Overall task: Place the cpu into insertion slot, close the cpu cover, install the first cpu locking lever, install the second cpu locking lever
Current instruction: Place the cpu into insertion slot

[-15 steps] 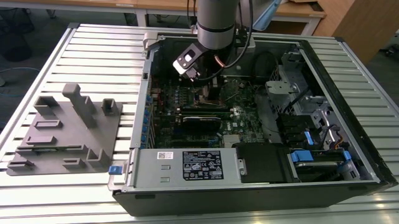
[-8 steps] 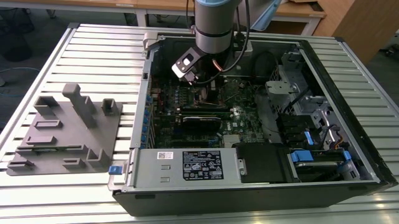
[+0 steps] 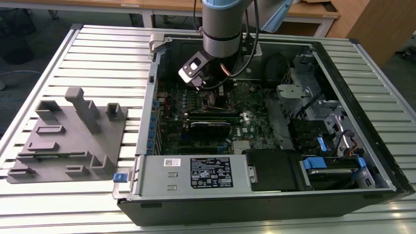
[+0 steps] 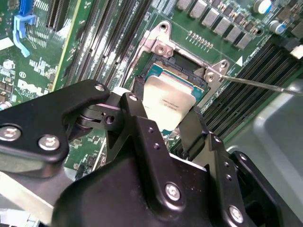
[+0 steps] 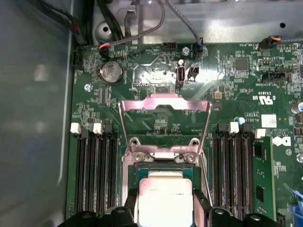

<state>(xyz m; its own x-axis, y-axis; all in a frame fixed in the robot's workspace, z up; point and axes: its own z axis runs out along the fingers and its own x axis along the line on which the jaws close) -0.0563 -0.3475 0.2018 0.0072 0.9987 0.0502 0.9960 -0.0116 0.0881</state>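
The cpu (image 5: pixel 164 203), a small square chip with a silver top, sits between my gripper's (image 5: pixel 164 212) black fingers (image 5: pixel 129 208), which press its two opposite sides. It is held level right over the insertion slot (image 5: pixel 163 169), whose dark edge shows just past the chip. In the second wrist view the cpu (image 4: pixel 168 97) again lies between the fingers (image 4: pixel 135 111) over the insertion slot (image 4: pixel 166 70). The cpu cover (image 5: pixel 164 102), a silvery frame, stands swung up behind the socket. A thin locking lever (image 4: pixel 258 84) sticks out sideways. In the exterior view my arm (image 3: pixel 223 29) reaches down into the case.
Black memory slots (image 5: pixel 92 175) flank the socket on both sides on the green motherboard (image 5: pixel 236 90). The open computer case (image 3: pixel 260 195) surrounds the arm with its walls, drive bays (image 3: pixel 318 131) and cables. A grey fixture (image 3: pixel 71 136) lies at the exterior view's left.
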